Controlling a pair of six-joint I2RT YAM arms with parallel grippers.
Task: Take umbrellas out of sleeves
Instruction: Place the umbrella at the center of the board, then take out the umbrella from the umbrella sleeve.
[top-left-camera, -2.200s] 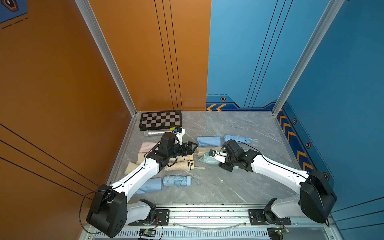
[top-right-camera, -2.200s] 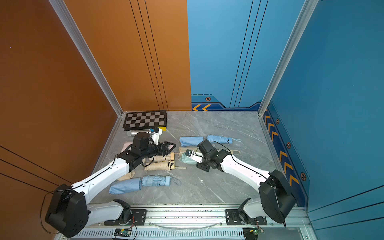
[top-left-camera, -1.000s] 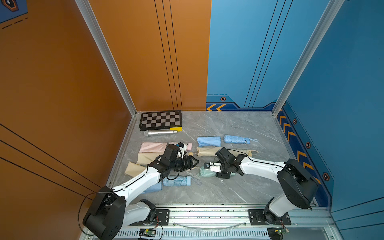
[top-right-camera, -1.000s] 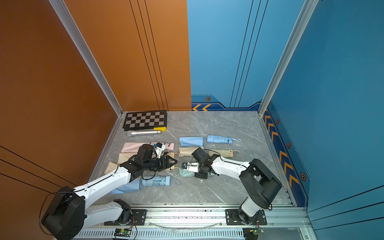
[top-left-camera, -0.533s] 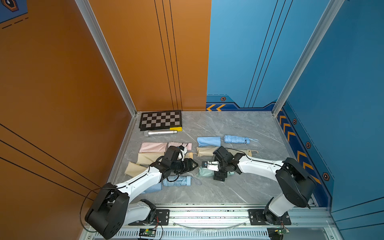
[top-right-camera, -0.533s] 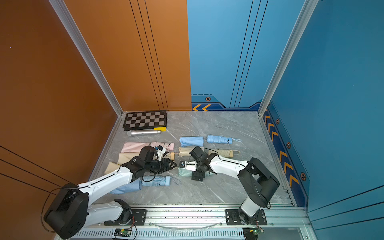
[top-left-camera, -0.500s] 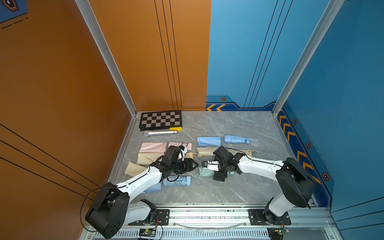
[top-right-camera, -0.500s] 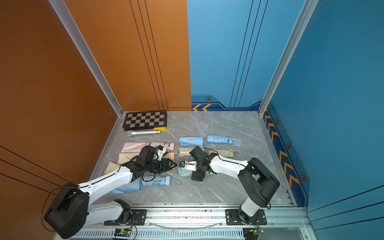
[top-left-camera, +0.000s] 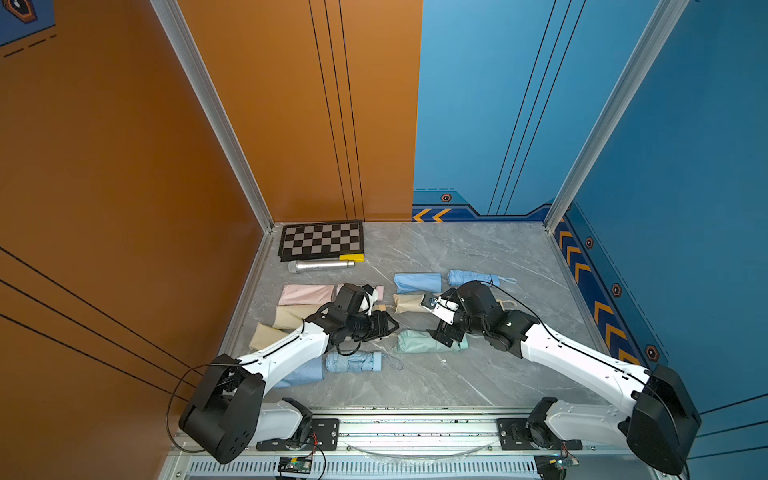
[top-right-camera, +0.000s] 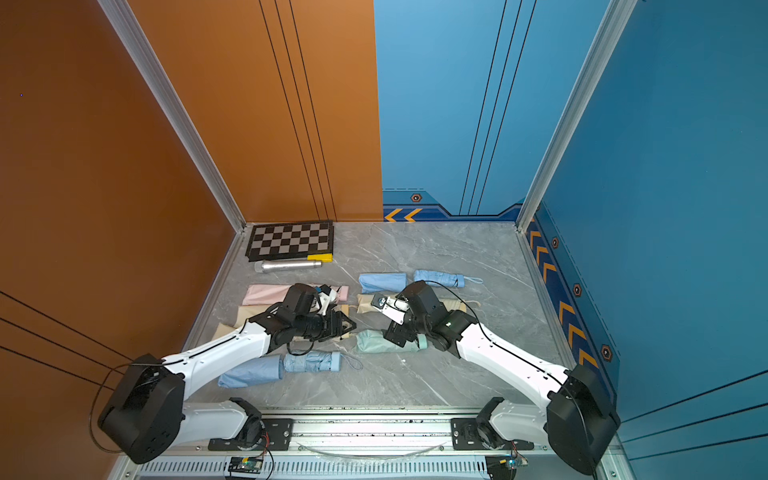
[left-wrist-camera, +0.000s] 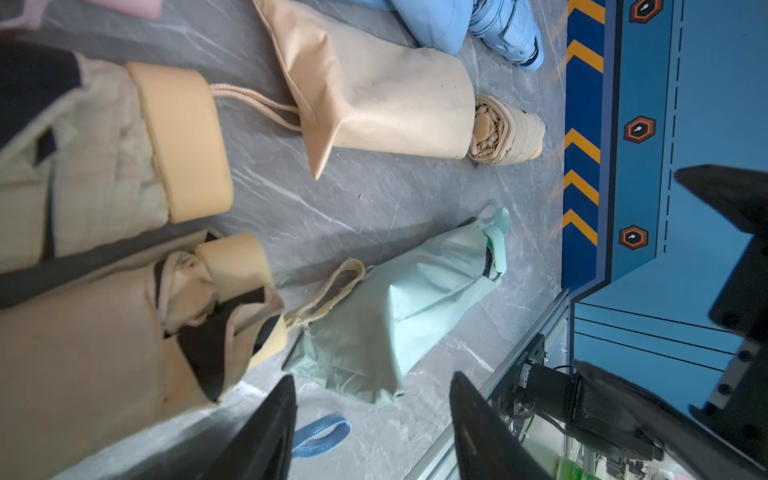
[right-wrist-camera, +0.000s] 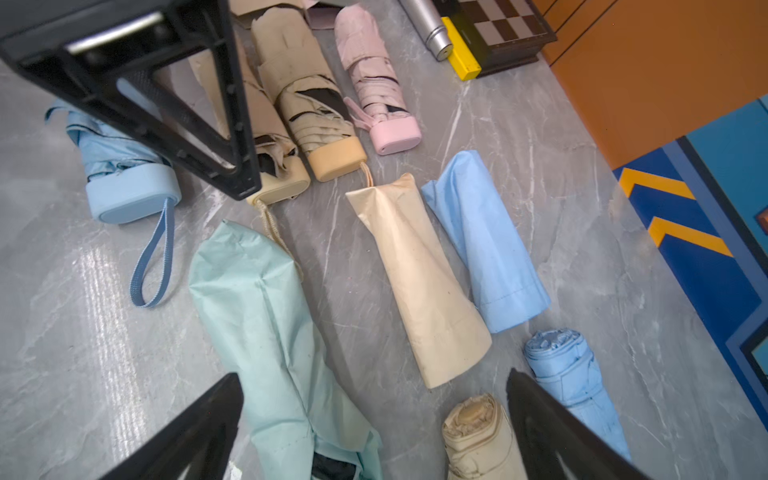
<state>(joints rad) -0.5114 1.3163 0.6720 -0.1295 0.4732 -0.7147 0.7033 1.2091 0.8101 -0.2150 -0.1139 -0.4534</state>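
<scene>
The right fingers (right-wrist-camera: 187, 440) stand wide apart over the mint sleeve (right-wrist-camera: 266, 324), which lies on the worktop (right-wrist-camera: 540, 145) with its umbrella (left-wrist-camera: 496, 249) inside. The left fingers (left-wrist-camera: 270, 436) are apart and empty.

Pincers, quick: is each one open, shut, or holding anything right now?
Left pincer: open, holding nothing.
Right pincer: open, holding nothing; the mint sleeve lies loose near its tips.

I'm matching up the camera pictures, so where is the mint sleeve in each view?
Top view: mint sleeve, centre, toward the front.
Top view: mint sleeve, centre, toward the front.
Left wrist: mint sleeve, lower middle.
Right wrist: mint sleeve, lower left.
Shared landmark: cream sleeve lying beside it.
</scene>
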